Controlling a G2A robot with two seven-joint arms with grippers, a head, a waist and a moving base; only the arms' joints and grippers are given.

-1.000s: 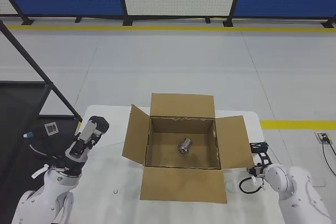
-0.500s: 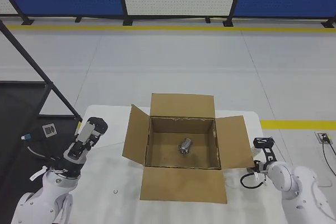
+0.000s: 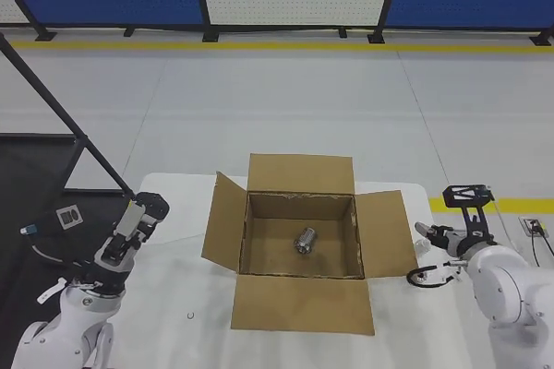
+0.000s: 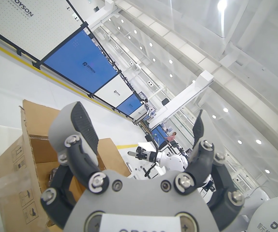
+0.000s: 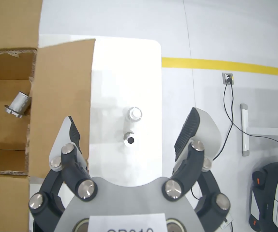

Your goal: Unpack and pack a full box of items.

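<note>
An open cardboard box (image 3: pixel 301 306) stands in the middle of the white table (image 3: pixel 180 286), all flaps folded out. One metal cylinder with a flange (image 3: pixel 304 242) lies on its floor, also seen in the right wrist view (image 5: pixel 18 105). My right gripper (image 3: pixel 448 227) hangs open and empty above the table's right end, beside the box's right flap (image 5: pixel 61 102). Below it two small white parts stand on the table, a capped one (image 5: pixel 134 113) and one with a dark top (image 5: pixel 129 140). My left gripper (image 4: pixel 141 131) is open, empty and tilted upward, left of the box (image 3: pixel 146 210).
A black frame rack (image 3: pixel 46 175) stands off the table's left edge. A small ring (image 3: pixel 191 316) lies on the table at the front left. A cable (image 5: pixel 228 112) runs over the floor past the table's right edge.
My right arm has risen and swung right, away from the box's right flap. My left arm has drifted a little to the left. The box and the cylinder have not moved.
</note>
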